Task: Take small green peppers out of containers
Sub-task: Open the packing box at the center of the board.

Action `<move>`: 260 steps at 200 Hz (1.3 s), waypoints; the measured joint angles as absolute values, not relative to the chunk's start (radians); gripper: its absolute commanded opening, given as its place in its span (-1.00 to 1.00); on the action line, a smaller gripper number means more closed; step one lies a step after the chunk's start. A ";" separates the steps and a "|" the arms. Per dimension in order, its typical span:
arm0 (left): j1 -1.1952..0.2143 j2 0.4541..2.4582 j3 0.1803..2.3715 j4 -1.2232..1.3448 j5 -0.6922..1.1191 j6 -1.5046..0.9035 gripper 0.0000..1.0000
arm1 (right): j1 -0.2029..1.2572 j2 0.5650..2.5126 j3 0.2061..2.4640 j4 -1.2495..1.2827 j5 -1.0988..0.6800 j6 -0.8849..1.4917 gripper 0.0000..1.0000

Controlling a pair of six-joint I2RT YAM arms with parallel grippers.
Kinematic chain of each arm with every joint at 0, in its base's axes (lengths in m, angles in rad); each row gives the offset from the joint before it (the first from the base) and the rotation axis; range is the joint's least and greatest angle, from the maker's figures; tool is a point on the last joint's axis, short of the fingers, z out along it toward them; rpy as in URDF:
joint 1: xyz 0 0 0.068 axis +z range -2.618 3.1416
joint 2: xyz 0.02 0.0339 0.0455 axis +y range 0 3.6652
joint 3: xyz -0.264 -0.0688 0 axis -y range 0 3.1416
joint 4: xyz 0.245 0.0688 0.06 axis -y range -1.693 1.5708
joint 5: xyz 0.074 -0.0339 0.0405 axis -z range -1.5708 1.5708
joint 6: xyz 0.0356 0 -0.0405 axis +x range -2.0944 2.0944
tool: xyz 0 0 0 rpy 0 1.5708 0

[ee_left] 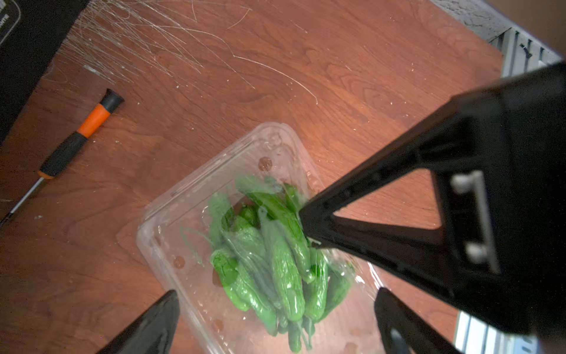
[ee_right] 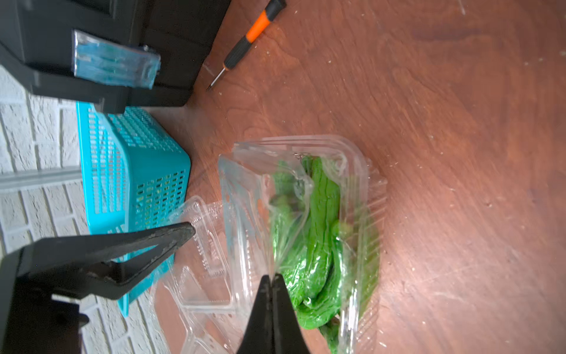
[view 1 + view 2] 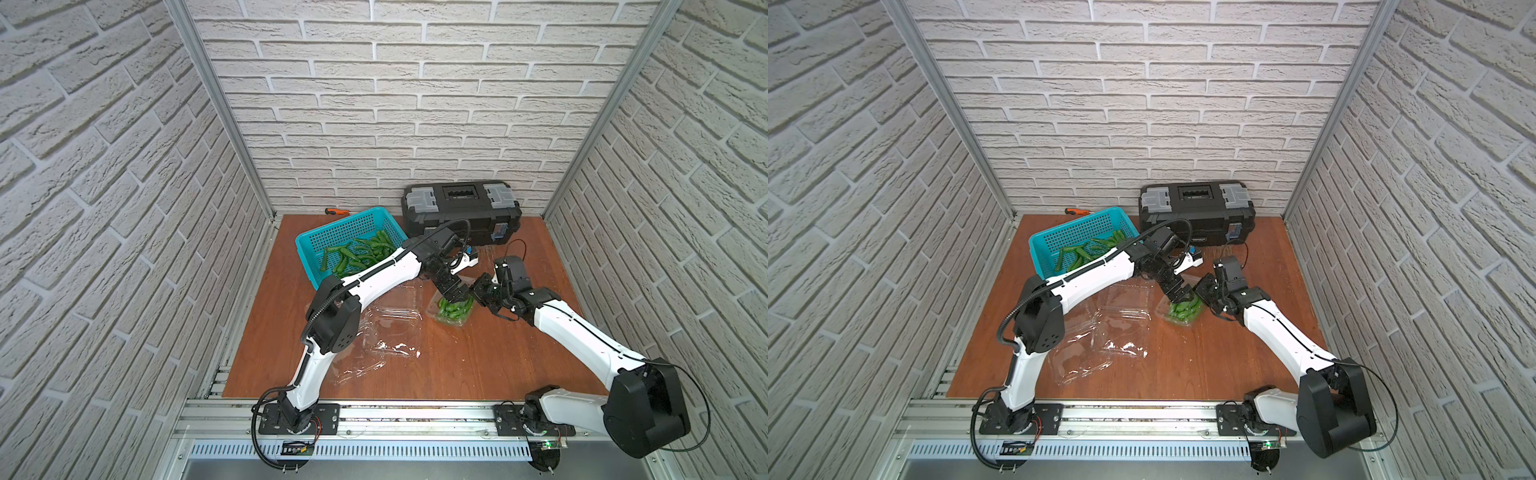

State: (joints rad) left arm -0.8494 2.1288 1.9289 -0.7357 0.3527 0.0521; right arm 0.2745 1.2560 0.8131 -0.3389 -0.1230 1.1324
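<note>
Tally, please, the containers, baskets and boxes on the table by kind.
Clear container with small green peppers: 1
Empty clear containers: 2
Teal basket: 1
Black toolbox: 1
Total: 5

Glossy bright-green peppers (image 1: 284,269); clear punnet (image 1: 183,214). Teal perforated basket (image 3: 336,235); black toolbox (image 3: 461,208), grey latches (image 3: 420,198). Reddish wood-grain table (image 3: 478,357); orange-black screwdriver (image 1: 82,131).

The left pincer (image 3: 456,299) hides some small green peppers (image 3: 453,310) in both top views.
</note>
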 measured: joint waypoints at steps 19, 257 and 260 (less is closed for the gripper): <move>-0.850 2.134 1.929 -0.738 0.341 0.056 0.97 | 0.292 1.260 0.813 -0.318 -0.093 1.180 -0.95; -0.869 2.168 1.884 -0.670 0.069 0.069 -1.00 | 0.310 1.362 0.839 -0.179 -0.163 1.285 -0.31; -0.865 2.168 1.884 -0.668 0.076 0.064 -1.00 | 0.307 1.364 0.841 -0.180 -0.167 1.280 -0.29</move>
